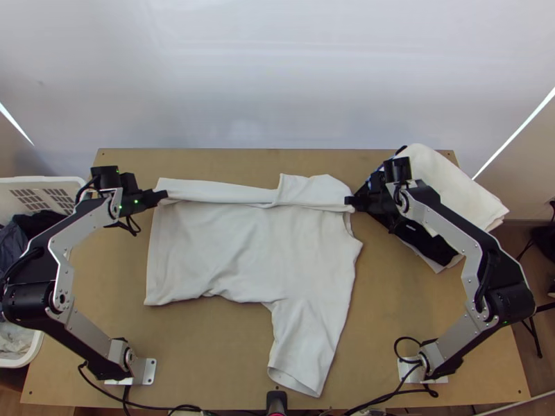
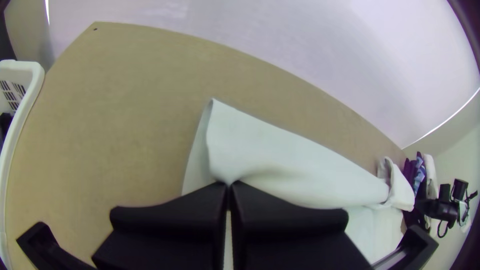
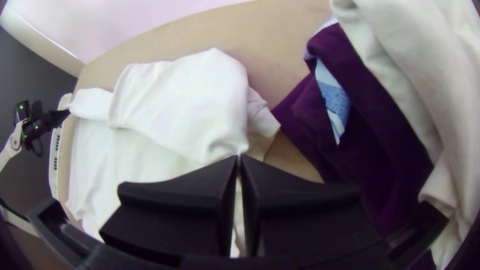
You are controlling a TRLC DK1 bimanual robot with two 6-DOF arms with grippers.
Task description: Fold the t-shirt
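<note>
Shirt (image 1: 243, 256): white; laid on the desk (image 1: 208, 360), with most of its body spread and slightly wrinkled.
Strip (image 1: 215, 192): folded over along the shirt's far side; widened toward the collar end, where a flap of cloth (image 1: 309, 188) is projected farther out than the rest.
Near sleeve (image 1: 298, 360): extended toward the near edge of the desk.
Left end effector (image 1: 165, 195): clenched on the strip at the hem end; in the left wrist view its fingers are closed together, with the cloth gathered at their tips.
Right end effector (image 1: 347, 200): clenched on the strip at the collar end; in the right wrist view a pinch of cloth is held between the fingertips.
Pile (image 1: 444, 180): white and dark clothes, stacked at the far right corner.
Basket (image 1: 69, 186): white; positioned beside the desk at the left, with clothes contained.
</note>
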